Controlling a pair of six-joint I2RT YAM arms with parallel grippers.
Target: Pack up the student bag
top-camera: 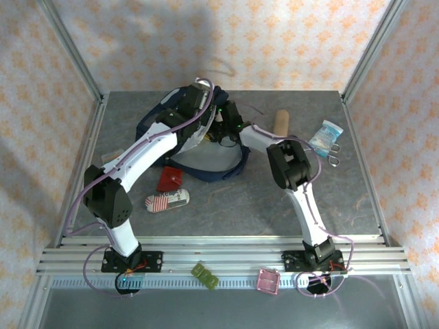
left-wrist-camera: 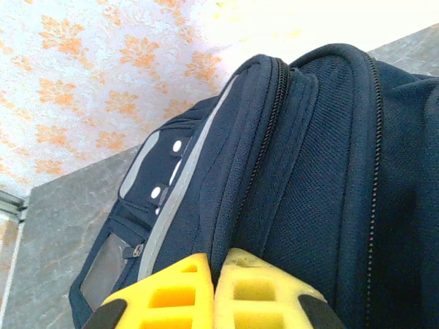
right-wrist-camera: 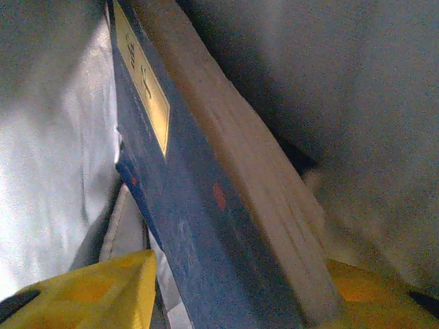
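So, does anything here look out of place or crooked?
Yes: a green piece and a pink square lie on the metal rail at the near edge, off the table. Inside the student bag, the blue book leans askew.

Left arm [top-camera: 147, 151], right arm [top-camera: 306, 205]: white link shells, black joint housings, black base plates w/ red wiring. Purple cable runs along each, base to wrist. Left fingers [left-wrist-camera: 171, 295]: yellow plastic, recessed pockets, black trim. Right fingers [right-wrist-camera: 89, 295]: yellow, black trim.
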